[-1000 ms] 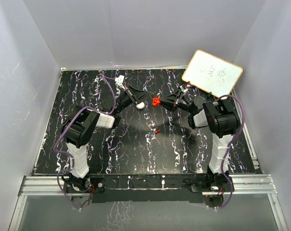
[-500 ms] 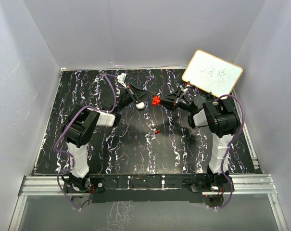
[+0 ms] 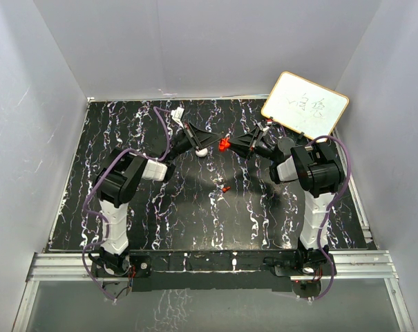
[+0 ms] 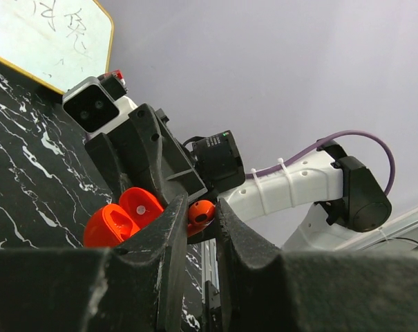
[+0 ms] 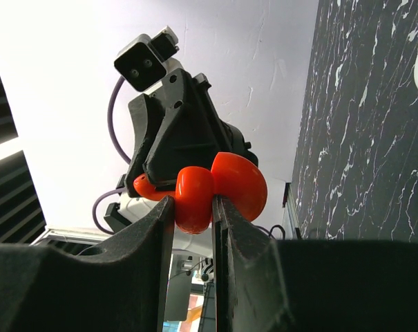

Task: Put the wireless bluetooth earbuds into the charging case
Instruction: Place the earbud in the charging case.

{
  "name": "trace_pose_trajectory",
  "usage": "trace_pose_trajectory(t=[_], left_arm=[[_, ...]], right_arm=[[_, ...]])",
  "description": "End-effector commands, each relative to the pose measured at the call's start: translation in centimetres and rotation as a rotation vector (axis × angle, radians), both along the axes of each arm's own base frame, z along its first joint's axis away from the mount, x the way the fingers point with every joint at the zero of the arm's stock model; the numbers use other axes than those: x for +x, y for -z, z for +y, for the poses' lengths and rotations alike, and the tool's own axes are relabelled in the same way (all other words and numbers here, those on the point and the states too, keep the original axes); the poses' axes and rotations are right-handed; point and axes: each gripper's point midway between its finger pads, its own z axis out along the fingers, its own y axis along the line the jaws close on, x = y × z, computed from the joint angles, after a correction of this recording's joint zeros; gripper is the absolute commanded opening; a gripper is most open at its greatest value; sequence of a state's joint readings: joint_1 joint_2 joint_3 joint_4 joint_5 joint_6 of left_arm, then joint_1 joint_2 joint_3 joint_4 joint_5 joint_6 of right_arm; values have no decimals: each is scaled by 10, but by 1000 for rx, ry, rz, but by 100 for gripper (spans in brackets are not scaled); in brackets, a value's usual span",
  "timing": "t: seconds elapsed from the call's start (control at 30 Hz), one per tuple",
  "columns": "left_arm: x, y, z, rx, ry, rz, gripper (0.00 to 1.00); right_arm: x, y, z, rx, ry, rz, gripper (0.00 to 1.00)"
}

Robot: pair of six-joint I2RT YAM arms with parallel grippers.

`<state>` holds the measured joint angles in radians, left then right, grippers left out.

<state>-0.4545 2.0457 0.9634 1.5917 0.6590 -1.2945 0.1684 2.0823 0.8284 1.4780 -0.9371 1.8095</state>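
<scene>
The charging case [image 3: 224, 144] is a bright red shell, hinged open, held above the far middle of the table. My right gripper [image 5: 193, 204] is shut on its base [image 5: 193, 197], with the lid [image 5: 242, 183] standing beside it. In the left wrist view the case's two open halves [image 4: 122, 218] face me. My left gripper [image 4: 200, 211] is shut on one tiny red earbud [image 4: 202, 212], right at the case's edge. From the top view the left gripper [image 3: 213, 141] and right gripper [image 3: 231, 144] meet tip to tip. A second red earbud [image 3: 224, 187] lies on the table.
A small white rounded object [image 3: 202, 151] lies on the black marbled table [image 3: 160, 214] below the left gripper. A framed whiteboard [image 3: 305, 104] leans at the back right. White walls close in three sides.
The left arm and its gripper have barely moved. Both grips are unchanged.
</scene>
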Motion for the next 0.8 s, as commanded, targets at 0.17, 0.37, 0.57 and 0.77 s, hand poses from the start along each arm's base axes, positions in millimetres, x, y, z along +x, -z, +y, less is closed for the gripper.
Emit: trace_pose_trajectory(t=[0.17,0.37,0.57,0.77], left_arm=[[-7,-49,13,-98,-12,-223,0],[-7,-48,13,-96,-13,-218,0],[-9,-49,14,-97,-14,-218,0],[-14,-50,16,-94,-13,-216,0]], right_arm=[[-23,-52,-2,52,-2,-384,0],[-28,-54,0,36,-6,-429,0],[-33,-55,4,6,7,-513,0],[-37,-59,6,-14,28,-587,0]])
